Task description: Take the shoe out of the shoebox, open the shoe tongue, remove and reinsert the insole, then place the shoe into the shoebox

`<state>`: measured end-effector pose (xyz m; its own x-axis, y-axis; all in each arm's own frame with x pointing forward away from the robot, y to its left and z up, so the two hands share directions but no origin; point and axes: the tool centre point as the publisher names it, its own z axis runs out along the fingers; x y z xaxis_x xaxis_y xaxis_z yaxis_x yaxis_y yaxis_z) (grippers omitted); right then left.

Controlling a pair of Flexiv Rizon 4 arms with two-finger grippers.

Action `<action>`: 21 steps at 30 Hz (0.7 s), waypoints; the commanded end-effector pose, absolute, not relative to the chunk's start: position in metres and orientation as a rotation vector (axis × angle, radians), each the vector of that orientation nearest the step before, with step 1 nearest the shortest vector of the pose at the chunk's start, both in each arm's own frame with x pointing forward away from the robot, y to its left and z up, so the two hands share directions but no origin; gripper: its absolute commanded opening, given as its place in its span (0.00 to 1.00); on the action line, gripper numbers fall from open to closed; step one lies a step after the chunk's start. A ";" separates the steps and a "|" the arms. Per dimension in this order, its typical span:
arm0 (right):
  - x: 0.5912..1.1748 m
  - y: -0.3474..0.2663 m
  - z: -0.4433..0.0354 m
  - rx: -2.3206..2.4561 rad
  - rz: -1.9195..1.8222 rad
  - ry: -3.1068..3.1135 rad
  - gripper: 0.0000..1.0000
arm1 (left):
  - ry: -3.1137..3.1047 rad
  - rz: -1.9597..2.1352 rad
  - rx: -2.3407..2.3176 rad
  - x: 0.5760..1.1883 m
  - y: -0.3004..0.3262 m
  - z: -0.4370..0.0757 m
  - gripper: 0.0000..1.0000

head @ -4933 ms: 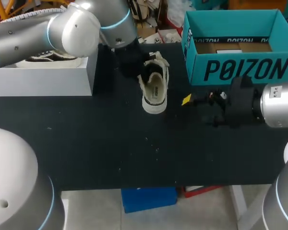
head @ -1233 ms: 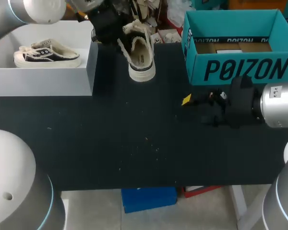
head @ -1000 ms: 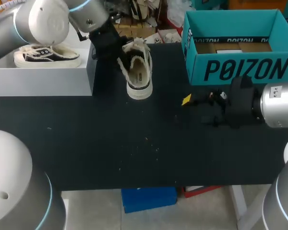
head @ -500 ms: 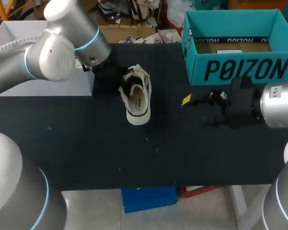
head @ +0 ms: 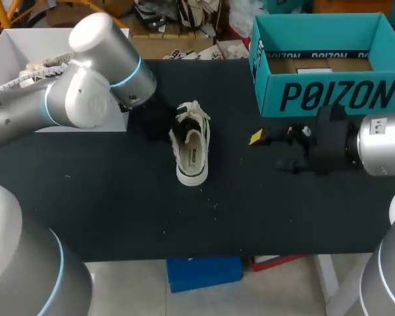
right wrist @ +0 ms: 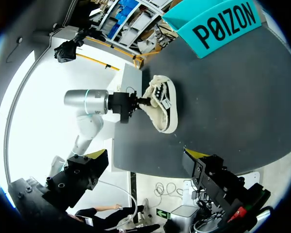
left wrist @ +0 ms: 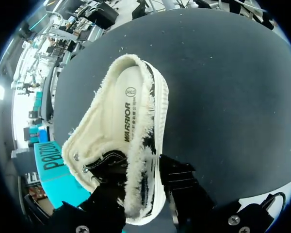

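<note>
A cream fleece-lined shoe point(head: 191, 150) with black laces stands on its sole on the black table point(head: 118, 210), heel toward the front edge. My left gripper point(head: 162, 123) is at the shoe's lace end, on its left side. In the left wrist view the shoe point(left wrist: 121, 121) has its side wall between the left gripper's point(left wrist: 143, 194) slightly parted fingers; it is open. The teal shoebox point(head: 329, 95) stands open at the back right. My right gripper point(head: 270, 151) hovers wide open right of the shoe, nothing in it. The right wrist view shows the shoe point(right wrist: 162, 109) ahead of the right gripper point(right wrist: 144, 154).
A white box point(head: 13, 46) sits at the back left, partly behind my left arm point(head: 85, 92), with another shoe point(head: 39, 66) peeking out. A cardboard insert lies in the teal shoebox. Bare table lies in front of the shoe.
My left arm carried the shoe from beside the white box down and forward to the table's middle, and its fingers have parted a little. The right arm has not moved.
</note>
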<state>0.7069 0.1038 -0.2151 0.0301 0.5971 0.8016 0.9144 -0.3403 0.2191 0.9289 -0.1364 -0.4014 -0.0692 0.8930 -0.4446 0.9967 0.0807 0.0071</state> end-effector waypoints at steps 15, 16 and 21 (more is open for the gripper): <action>0.707 0.104 -0.215 -1.959 -1.224 -1.536 1.00 | 2.169 -0.692 1.710 0.917 -0.133 -0.317 1.00; 0.707 0.104 -0.215 -1.959 -1.224 -1.536 1.00 | 2.194 -0.712 1.688 0.915 -0.133 -0.310 1.00; 0.707 0.104 -0.215 -1.959 -1.224 -1.536 1.00 | 2.315 -0.772 1.528 0.905 -0.127 -0.280 1.00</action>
